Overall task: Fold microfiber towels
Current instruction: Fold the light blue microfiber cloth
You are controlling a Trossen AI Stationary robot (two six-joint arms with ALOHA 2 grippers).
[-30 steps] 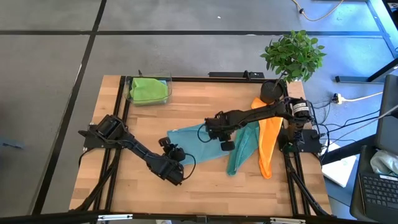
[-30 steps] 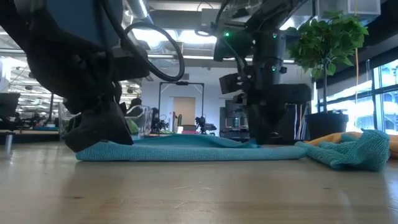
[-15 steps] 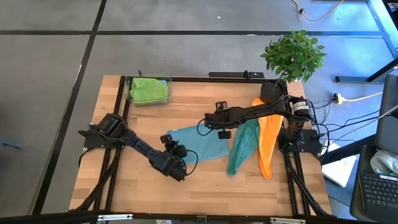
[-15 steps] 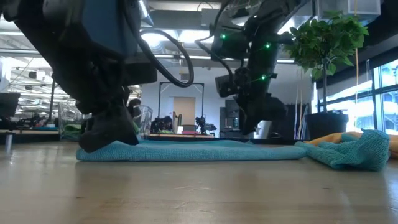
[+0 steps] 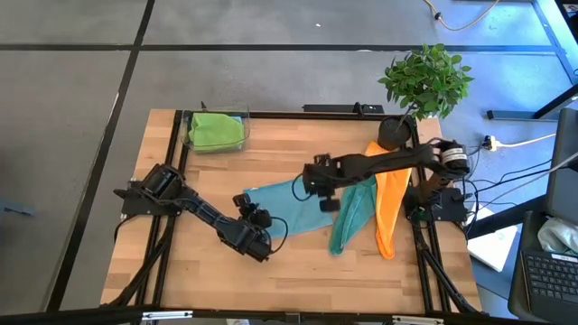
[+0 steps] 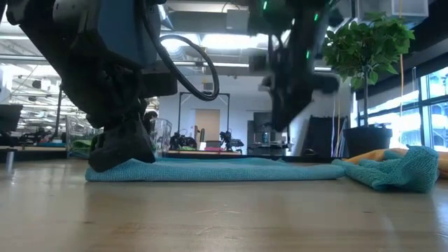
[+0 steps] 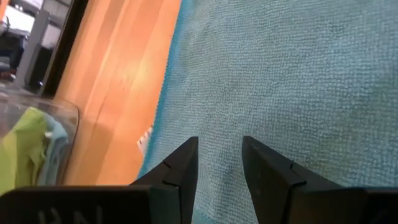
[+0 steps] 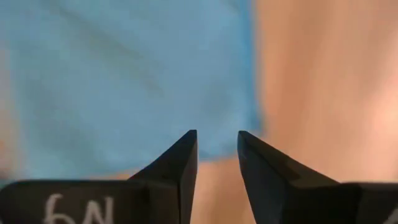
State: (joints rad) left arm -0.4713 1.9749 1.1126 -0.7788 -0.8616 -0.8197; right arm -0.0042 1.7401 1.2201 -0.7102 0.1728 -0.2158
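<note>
A light blue microfiber towel (image 5: 293, 209) lies spread flat on the wooden table (image 5: 271, 153); it also shows in the low view (image 6: 224, 169). My left gripper (image 5: 260, 236) (image 7: 219, 144) is down at the towel's near left corner, slightly open. My right gripper (image 5: 327, 197) (image 6: 283, 122) hangs above the towel's far right part (image 8: 124, 74), open, with nothing between its fingers (image 8: 216, 134). A teal towel (image 5: 352, 217) and an orange towel (image 5: 390, 212) lie crumpled to the right. My left gripper rests its fingers (image 7: 183, 162) on top of the light blue towel near its near left corner (image 7: 217, 121), slanting down from the table's left. No cloth is pinched between the fingers. The towel lies flat on the table under them.
A clear container (image 5: 237, 117) at the far left holds a lime green towel (image 5: 217, 131). A potted plant (image 5: 426, 81) stands at the far right corner. Bare wood lies along the near edge (image 5: 298, 280).
My right gripper has risen off the light blue towel's far right part and now hangs above it. The cloth there, slightly raised before, now lies flat.
</note>
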